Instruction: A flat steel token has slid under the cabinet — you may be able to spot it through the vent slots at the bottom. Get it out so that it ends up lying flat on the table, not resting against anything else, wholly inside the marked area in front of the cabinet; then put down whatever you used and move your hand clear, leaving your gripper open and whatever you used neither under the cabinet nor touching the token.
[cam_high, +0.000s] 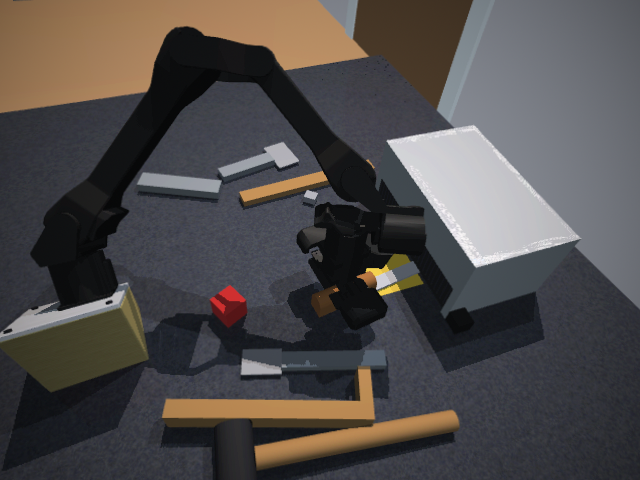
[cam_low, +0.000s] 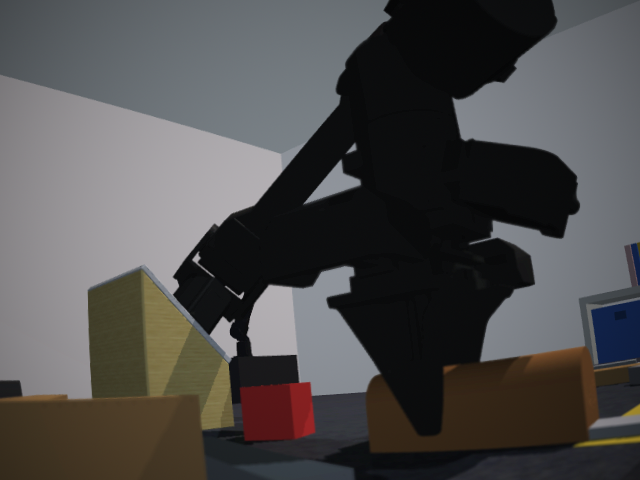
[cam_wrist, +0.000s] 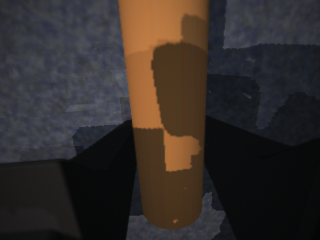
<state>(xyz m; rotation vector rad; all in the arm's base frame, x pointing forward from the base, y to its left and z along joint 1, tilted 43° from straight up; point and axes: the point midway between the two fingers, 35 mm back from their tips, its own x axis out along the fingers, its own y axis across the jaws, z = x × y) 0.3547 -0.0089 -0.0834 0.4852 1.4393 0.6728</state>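
The gripper (cam_high: 342, 298) (cam_low: 443, 413) (cam_wrist: 170, 150) is shut on the round brown handle (cam_high: 324, 304) (cam_low: 522, 403) (cam_wrist: 167, 30) of a flat-bladed tool, low at the table. The tool's thin grey blade (cam_high: 397, 274) (cam_low: 615, 426) points at the cabinet and lies across the yellow marked area (cam_high: 409, 284) (cam_low: 610, 442). In the top view its tip is out of sight, in through the dark vent slots (cam_high: 436, 274) of the grey cabinet (cam_high: 480, 196). The arm hides part of the marked area. I cannot make out the steel token in any view.
A red cube (cam_high: 228, 305) (cam_low: 276, 411) stands between arm base and gripper. A grey bar tool (cam_high: 320, 360), an L-shaped wooden piece (cam_high: 258, 410) and a mallet (cam_high: 356, 439) lie nearer the camera. A wooden bar (cam_high: 284, 190), small white cube (cam_high: 310, 197) and grey pieces (cam_high: 178, 184) (cam_high: 281, 155) lie behind.
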